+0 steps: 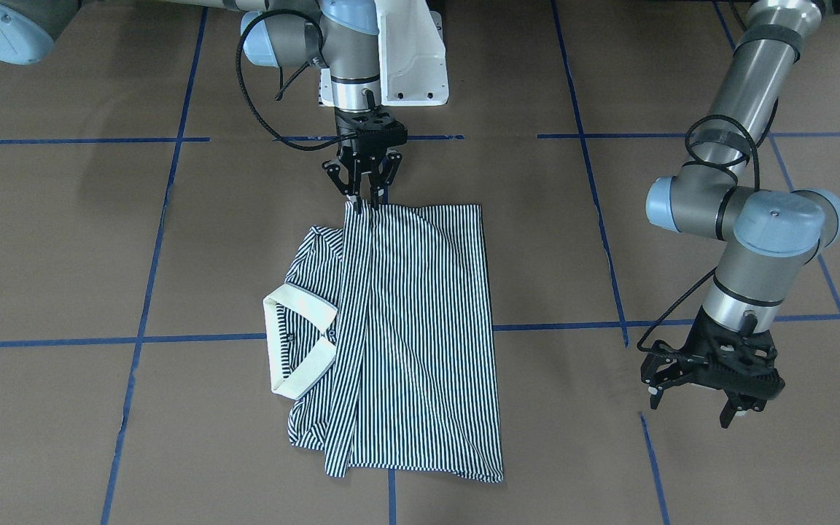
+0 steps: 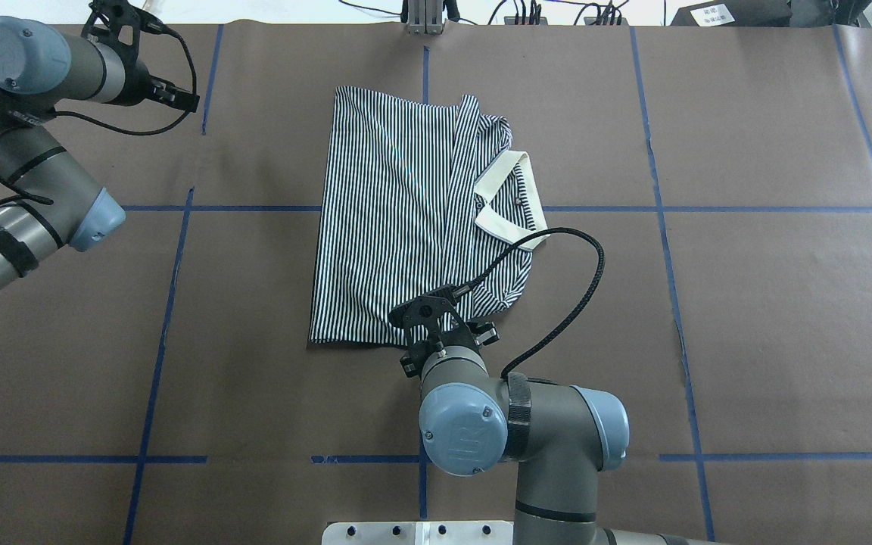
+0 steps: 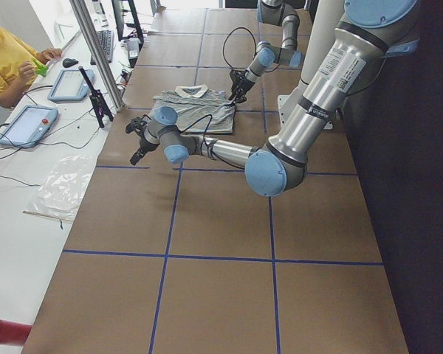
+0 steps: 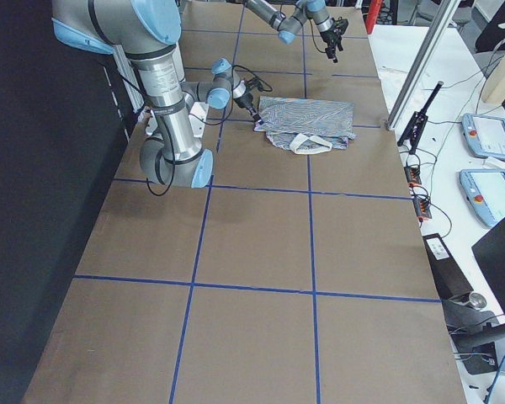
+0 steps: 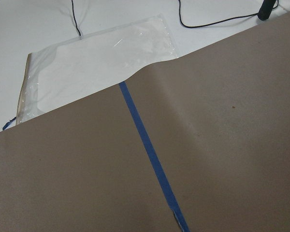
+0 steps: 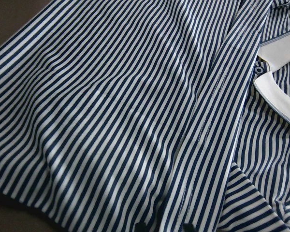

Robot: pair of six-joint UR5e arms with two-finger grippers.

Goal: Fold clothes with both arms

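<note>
The shirt (image 1: 413,328) lies flat on the paper-covered table (image 1: 63,240), one side already laid over its middle. Its cream collar (image 1: 296,343) sticks out sideways from under that flap. At the shirt's edge nearest the robot, the right gripper (image 1: 365,195) points down at a slant with its fingers drawn together on the corner of the folded layer, so it looks to be pinching the cloth. The left gripper (image 1: 691,407) hangs well away from the shirt on the side opposite the collar, spread wide and holding nothing.

With only one corner held, I'd worry that a lift or pull would drag the shirt askew, spill the flap open or bunch the collar. A thin pinch could also slip off.
</note>
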